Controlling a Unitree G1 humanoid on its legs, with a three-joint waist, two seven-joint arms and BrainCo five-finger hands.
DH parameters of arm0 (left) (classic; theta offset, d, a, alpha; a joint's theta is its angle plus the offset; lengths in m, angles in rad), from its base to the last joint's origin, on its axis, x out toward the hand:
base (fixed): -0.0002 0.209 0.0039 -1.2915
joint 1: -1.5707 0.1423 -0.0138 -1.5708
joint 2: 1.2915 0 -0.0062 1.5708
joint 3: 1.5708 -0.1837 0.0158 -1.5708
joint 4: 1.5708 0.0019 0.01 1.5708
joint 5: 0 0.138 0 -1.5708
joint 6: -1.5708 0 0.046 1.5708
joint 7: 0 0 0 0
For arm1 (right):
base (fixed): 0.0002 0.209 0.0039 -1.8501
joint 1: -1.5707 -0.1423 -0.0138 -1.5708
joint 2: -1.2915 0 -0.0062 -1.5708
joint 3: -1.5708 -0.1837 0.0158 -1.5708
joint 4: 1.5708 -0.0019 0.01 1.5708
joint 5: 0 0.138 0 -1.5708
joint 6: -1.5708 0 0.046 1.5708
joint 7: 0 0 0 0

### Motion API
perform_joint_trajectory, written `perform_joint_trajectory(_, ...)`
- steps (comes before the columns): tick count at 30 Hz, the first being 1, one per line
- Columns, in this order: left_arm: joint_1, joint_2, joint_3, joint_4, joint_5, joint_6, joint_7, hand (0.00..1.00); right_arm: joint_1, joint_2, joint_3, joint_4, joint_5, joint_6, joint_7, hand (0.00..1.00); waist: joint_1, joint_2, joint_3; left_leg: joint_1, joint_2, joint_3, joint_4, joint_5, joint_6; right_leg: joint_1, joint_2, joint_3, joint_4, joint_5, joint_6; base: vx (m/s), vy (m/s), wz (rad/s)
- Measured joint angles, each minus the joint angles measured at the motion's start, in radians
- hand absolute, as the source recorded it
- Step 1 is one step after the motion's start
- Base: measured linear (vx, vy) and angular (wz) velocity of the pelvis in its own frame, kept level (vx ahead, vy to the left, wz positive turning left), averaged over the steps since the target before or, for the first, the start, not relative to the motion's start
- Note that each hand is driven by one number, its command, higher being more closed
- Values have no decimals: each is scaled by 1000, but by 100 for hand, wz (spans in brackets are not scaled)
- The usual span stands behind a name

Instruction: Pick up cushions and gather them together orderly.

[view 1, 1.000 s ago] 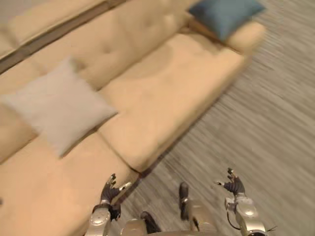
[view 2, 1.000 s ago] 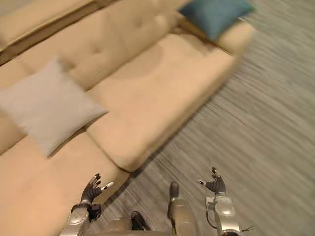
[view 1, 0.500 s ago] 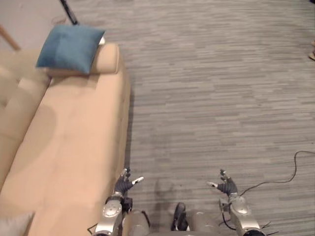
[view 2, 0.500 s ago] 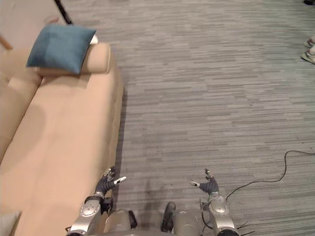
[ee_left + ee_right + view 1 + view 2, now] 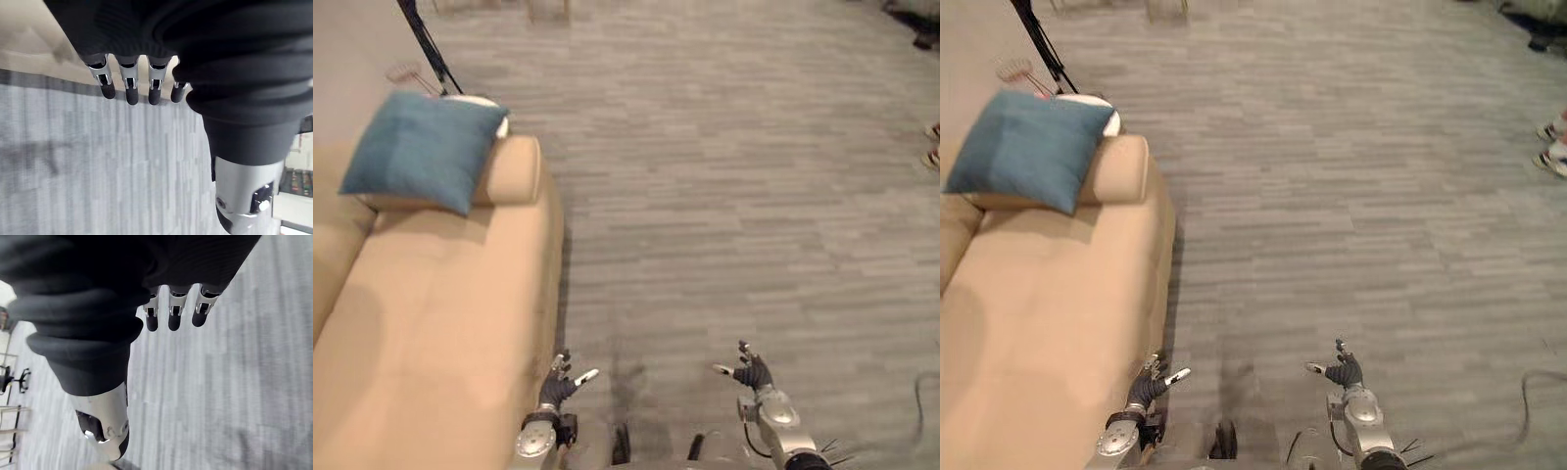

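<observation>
A blue cushion (image 5: 419,149) leans on the rounded armrest (image 5: 514,169) at the far end of the tan sofa (image 5: 431,323), at the upper left. My left hand (image 5: 556,380) hangs low by the sofa's front corner, open and holding nothing. Over the grey floor at the lower right, my right hand (image 5: 752,373) is open and empty too. The wrist views show each hand's fingers (image 5: 128,88) and fingers (image 5: 171,313) relaxed above bare floor. Both hands are far from the cushion.
A dark tripod leg (image 5: 426,44) stands behind the sofa's end, beside a white round object (image 5: 475,101). A person's feet (image 5: 932,142) show at the right edge. Grey plank floor (image 5: 734,196) stretches to the right of the sofa.
The camera has swung on along the sofa: the white cushion left the picture and the blue cushion now sits lower and nearer. Both hands stay low and open.
</observation>
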Motion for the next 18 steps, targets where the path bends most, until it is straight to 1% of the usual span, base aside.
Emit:
perform_joint_trajectory(1,-25,1,-1,0,0,0,-1,0,-9,-1,-6,1,0,0,1,0,-1,16,9,38,1,-30,-30,-4,-4,-52,10,-20,-103,2,2,652,24,61)
perform_joint_trajectory(2,-40,1,-2,2,-1,0,-1,0,-9,-4,-9,0,0,1,1,0,-5,25,15,58,4,-49,-45,-4,-4,-74,23,-21,-195,16,11,653,-19,86)
perform_joint_trajectory(3,-68,-3,0,4,-1,0,0,0,-4,-12,-11,1,0,5,2,0,-20,39,26,103,16,-89,-65,-11,-30,-88,70,2,-481,108,43,660,-70,96)
perform_joint_trajectory(4,-75,0,3,4,1,-1,2,0,0,-13,-13,0,0,8,3,0,-28,40,27,151,27,-105,-76,-35,-73,-88,103,55,-666,208,45,690,-98,89)
perform_joint_trajectory(5,-76,3,6,5,1,-1,4,0,3,-12,-13,-2,0,9,2,0,-27,33,26,178,28,-113,-75,-52,-102,-92,117,90,-741,266,54,733,-167,62)
perform_joint_trajectory(6,-74,10,11,6,4,-1,9,0,11,-9,-12,-10,-2,15,2,0,-26,14,22,209,27,-134,-64,-77,-141,-99,124,130,-795,320,48,788,-251,94)
perform_joint_trajectory(7,-76,16,3,36,7,-1,16,0,20,-20,-14,-10,-2,24,2,0,-49,12,17,237,44,-179,0,-98,-163,-111,129,189,-691,447,7,925,-319,110)
perform_joint_trajectory(8,-73,-15,-15,46,14,0,17,0,31,-45,-16,-14,-2,25,3,0,-54,76,0,185,114,-190,156,-67,-202,-124,155,145,-552,380,-26,922,-302,98)
perform_joint_trajectory(9,-74,-24,-16,49,16,0,16,0,29,-48,-17,-19,-2,25,3,0,-51,87,-1,145,137,-184,243,-23,-221,-120,163,130,-526,341,-34,729,-227,45)
perform_joint_trajectory(10,-76,-36,-13,57,19,1,16,0,22,-50,-14,-22,-2,25,3,0,-49,89,2,68,164,-158,390,98,-219,-101,171,120,-505,293,-42,582,-183,17)
perform_joint_trajectory(11,-76,-48,-10,62,21,3,16,0,19,-49,-7,-33,0,26,3,0,-44,94,8,6,203,-127,527,222,-225,-55,184,114,-525,274,-52,554,-180,6)
perform_joint_trajectory(12,-78,-54,-11,62,21,4,13,0,8,-37,-6,-42,5,24,-1,0,-28,99,25,-79,275,-57,724,173,-157,47,215,107,-592,264,-68,661,-171,0)
perform_joint_trajectory(13,-82,-52,-10,62,21,3,14,0,4,-36,-12,-42,10,23,-5,0,-23,85,38,-127,285,-28,785,125,-138,132,219,105,-653,263,-69,755,-144,13)
perform_joint_trajectory(14,-82,-47,-10,59,20,3,14,0,7,-22,-14,-49,20,21,-10,0,-19,67,43,-176,266,-1,762,83,-135,213,206,95,-717,263,-68,588,-88,22)
perform_joint_trajectory(15,-81,-45,-9,58,20,2,14,0,9,-21,-14,-53,28,18,-14,0,-14,58,43,-202,258,19,727,68,-129,247,200,91,-744,263,-68,544,-55,28)
perform_joint_trajectory(16,-78,-41,-8,49,20,1,13,0,8,-28,-18,-59,34,11,-18,0,2,37,49,-275,235,47,604,54,-106,315,186,80,-807,248,-49,498,-9,24)
perform_joint_trajectory(17,-75,-42,0,41,20,1,13,0,6,-36,-33,-56,36,7,-18,0,4,44,49,-327,216,45,458,57,-110,350,180,66,-833,232,-16,479,27,27)
perform_joint_trajectory(18,-73,-42,3,39,20,1,12,0,6,-39,-37,-56,37,5,-20,0,4,53,46,-344,207,47,347,67,-125,365,179,53,-841,224,-4,470,111,30)
